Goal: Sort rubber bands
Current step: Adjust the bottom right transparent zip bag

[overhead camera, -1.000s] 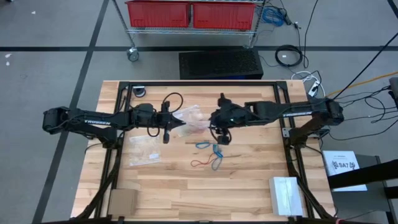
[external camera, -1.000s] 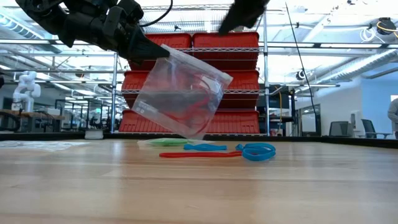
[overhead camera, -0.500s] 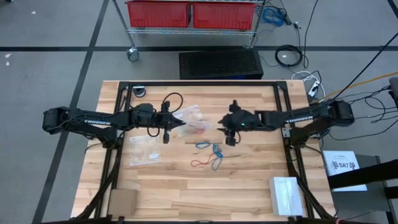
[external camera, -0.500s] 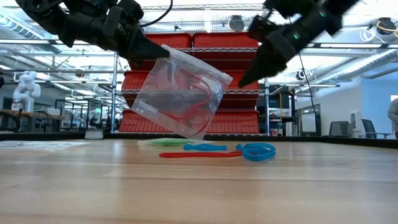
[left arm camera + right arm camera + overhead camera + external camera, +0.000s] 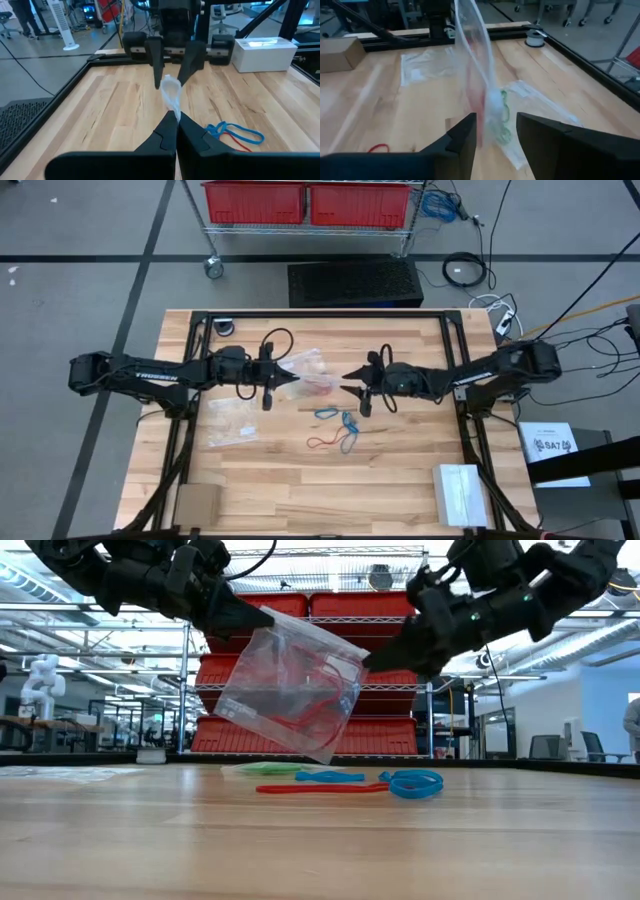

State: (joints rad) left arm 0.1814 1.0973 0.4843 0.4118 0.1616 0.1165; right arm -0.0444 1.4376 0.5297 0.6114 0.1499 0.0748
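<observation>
Clear, crinkled zip bag (image 5: 290,690) holding red rubber bands (image 5: 318,712) is pinched by left hand (image 5: 287,381). Right hand (image 5: 350,380) spread at bag's corner. Blue loops (image 5: 340,420) lie on worktop (image 5: 400,470) below bag.

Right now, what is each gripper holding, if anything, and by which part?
The left gripper is shut on one top corner of the clear plastic zip bag, which hangs above the table. The right gripper is open at the bag's other corner, holding nothing.
</observation>
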